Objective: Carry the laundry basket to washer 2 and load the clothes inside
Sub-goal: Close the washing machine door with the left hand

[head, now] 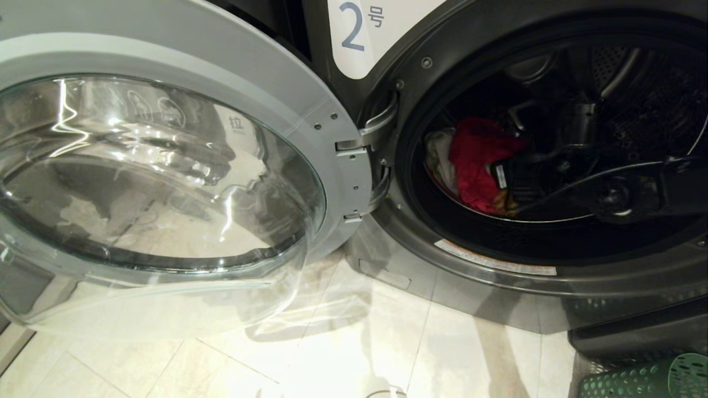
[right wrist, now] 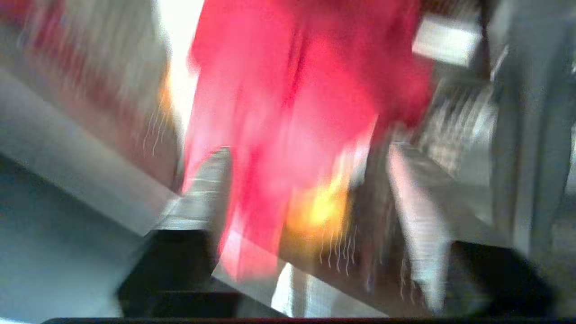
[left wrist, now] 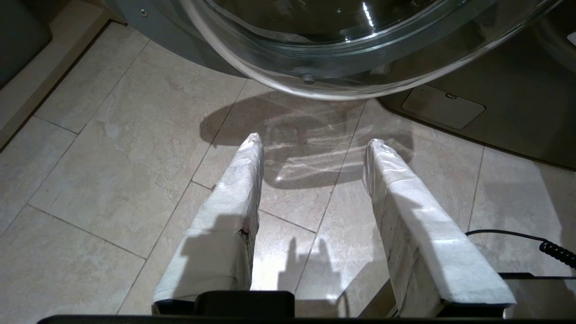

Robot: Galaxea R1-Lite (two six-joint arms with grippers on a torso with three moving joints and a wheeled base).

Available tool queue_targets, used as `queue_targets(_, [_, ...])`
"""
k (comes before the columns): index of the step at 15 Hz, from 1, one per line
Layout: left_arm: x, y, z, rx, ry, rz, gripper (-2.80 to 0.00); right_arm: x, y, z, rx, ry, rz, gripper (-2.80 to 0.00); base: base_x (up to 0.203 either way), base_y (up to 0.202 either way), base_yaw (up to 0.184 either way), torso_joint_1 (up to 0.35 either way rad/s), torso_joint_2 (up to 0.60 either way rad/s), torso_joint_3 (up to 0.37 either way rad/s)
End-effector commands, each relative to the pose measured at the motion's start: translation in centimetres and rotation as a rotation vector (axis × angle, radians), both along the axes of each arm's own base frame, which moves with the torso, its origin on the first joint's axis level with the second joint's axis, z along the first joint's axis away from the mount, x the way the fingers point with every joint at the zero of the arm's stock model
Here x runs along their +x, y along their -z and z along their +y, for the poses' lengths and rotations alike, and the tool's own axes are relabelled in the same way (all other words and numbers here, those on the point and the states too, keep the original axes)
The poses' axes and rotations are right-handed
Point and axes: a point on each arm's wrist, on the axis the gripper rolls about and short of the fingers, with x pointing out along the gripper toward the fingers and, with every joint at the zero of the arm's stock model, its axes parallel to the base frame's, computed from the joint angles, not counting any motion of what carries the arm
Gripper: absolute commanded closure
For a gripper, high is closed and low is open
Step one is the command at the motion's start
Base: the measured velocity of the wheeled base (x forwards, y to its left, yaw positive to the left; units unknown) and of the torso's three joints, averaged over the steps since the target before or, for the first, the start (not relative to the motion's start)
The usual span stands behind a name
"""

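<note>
1. Nearest you: tiled floor (head: 343,354), and at the bottom right corner of the head view a bit of the laundry basket (head: 652,378), green and perforated, on the floor right in front of washer 2 (head: 498,287).
2. Your left gripper (left wrist: 312,143) hangs over the floor just below the door glass, holding nothing; jaws released, white-wrapped fingers (left wrist: 234,198) well apart, bare tile between them.
3. Washer 2's door (head: 166,182) is swung fully open to the left; the white label with the blue "2" (head: 354,27) sits above the hinge.
4. Your right arm (head: 636,188) reaches from the right through the washer opening into the drum.
5. Right gripper (head: 506,177) is inside the drum, right at the clothes. The right wrist view is blurred, but you can tell the jaws are still apart, not clamped on the cloth.
6. Farthest: the clothes (head: 475,160) lie on the drum's left side, the red garment (right wrist: 292,112) on top, white one (head: 440,155) to its left, a bit of yellow (right wrist: 317,211) beneath.
</note>
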Motion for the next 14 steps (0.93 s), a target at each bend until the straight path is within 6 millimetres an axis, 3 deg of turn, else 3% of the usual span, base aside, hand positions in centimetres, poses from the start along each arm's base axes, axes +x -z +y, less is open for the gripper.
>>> queue_targets(1, [0.0, 0.0, 0.0, 0.000, -0.001, 0.001, 0.00, -7.1, -2.6, -0.9, 0.008, -0.023, 0.033, 0.00, 0.000, 0.000, 0.000, 0.000, 0.00, 0.000])
queue_targets(4, [0.0, 0.0, 0.0, 0.000, -0.001, 0.001, 0.00, -16.0, 0.2, -1.6, -0.006, -0.091, 0.173, 0.00, 0.000, 0.000, 0.000, 0.000, 0.00, 0.000])
queue_targets(8, [0.0, 0.0, 0.0, 0.000, -0.001, 0.001, 0.00, -26.0, 1.5, -4.4, -0.014, -0.050, 0.150, 0.00, 0.000, 0.000, 0.000, 0.000, 0.00, 0.000])
queue_targets(10, [0.0, 0.0, 0.0, 0.000, -0.001, 0.002, 0.00, -29.6, 3.6, -6.1, -0.022, 0.030, 0.152, 0.00, 0.000, 0.000, 0.000, 0.000, 0.00, 0.000])
queue_targets(14, [0.0, 0.0, 0.0, 0.000, 0.000, 0.001, 0.00, -33.6, 11.8, -7.4, -0.063, 0.055, 0.264, 0.00, 0.000, 0.000, 0.000, 0.000, 0.00, 0.000])
